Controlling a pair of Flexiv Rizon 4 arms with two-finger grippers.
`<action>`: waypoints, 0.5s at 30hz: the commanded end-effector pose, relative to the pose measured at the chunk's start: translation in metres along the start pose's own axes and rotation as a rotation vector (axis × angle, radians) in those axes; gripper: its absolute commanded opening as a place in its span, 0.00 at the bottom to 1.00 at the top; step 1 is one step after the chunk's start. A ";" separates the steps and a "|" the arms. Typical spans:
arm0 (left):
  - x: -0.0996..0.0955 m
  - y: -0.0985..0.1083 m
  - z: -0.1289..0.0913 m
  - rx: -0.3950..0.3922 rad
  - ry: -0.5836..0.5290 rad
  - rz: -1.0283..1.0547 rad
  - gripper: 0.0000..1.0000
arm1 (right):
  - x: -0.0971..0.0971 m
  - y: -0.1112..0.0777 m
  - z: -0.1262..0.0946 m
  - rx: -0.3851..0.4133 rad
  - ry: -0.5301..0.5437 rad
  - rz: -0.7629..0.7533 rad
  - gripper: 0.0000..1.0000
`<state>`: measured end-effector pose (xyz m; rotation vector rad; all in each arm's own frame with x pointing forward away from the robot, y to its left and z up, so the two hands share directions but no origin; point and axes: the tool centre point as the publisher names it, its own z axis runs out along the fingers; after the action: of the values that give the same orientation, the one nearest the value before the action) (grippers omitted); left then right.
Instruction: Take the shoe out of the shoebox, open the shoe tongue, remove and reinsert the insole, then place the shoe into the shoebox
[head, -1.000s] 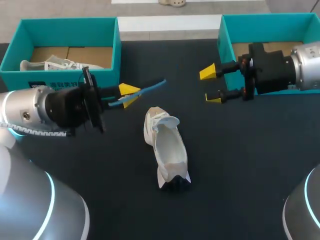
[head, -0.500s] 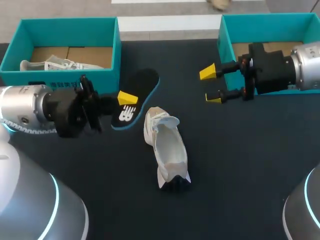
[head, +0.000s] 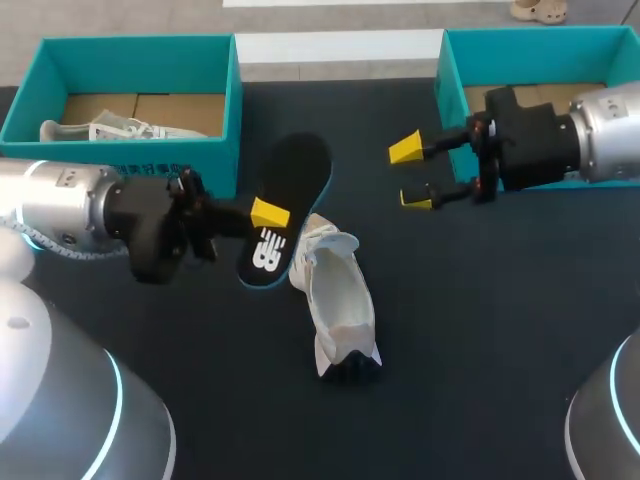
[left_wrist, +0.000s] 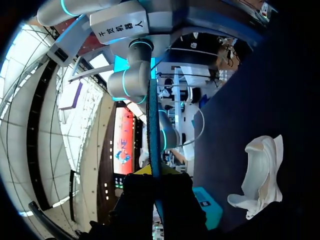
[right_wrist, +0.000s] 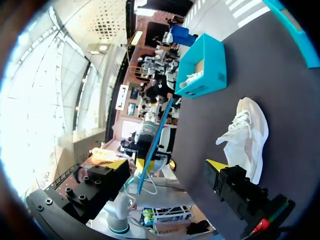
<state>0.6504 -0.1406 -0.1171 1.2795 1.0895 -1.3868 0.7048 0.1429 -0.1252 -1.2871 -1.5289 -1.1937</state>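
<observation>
**Head view, left to right.** The left shoebox (head: 228, 100), teal with a brown floor, stands at the 10 o'clock corner of the dark table (head: 480, 330). A second white shoe (head: 110, 130) lies against its near wall.

The left arm (head: 60, 215) enters from 9 o'clock. The left gripper (head: 268, 213) is clenched on the insole (head: 290, 190), with one yellow tip lying across the insole's black face. The insole is black with a blue edge and a white mark. It is held above the table with its long axis running from 7 to 1 o'clock. Its lower end overlaps the upper rim of the shoe (head: 338, 300), and whether the two touch cannot be told.

The white shoe lies mid-table with its tongue end at 12 o'clock and its dark end at 6 o'clock.

The right gripper (head: 408, 175) hangs at 2 o'clock from the shoe, released and holding nothing. Behind it, the right shoebox (head: 450, 70) occupies the 2 o'clock corner.

**Left wrist view.** The insole (left_wrist: 152, 125) appears edge-on as a thin blue line rising from between the fingers of the left gripper (left_wrist: 154, 172). The shoe (left_wrist: 260, 175) lies beside it on the table.

**Right wrist view.** The fingers of the right gripper (right_wrist: 167, 165) stand wide apart. Ahead of them are the insole (right_wrist: 156, 142), edge-on, the shoe (right_wrist: 245, 135) and the left shoebox (right_wrist: 202, 67).
</observation>
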 end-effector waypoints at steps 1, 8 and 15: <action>0.007 0.009 0.010 -0.003 -0.010 0.015 0.00 | -0.003 0.010 0.024 0.005 0.018 -0.006 1.00; 0.016 0.011 0.022 -0.044 -0.010 0.032 0.00 | 0.006 0.016 0.040 0.011 0.027 -0.021 1.00; 0.021 0.013 0.034 -0.054 -0.002 0.053 0.00 | 0.006 0.018 0.052 0.023 0.043 -0.020 0.73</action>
<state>0.6561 -0.1700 -0.1351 1.2696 1.0803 -1.3197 0.7146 0.1840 -0.1248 -1.2337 -1.5253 -1.2082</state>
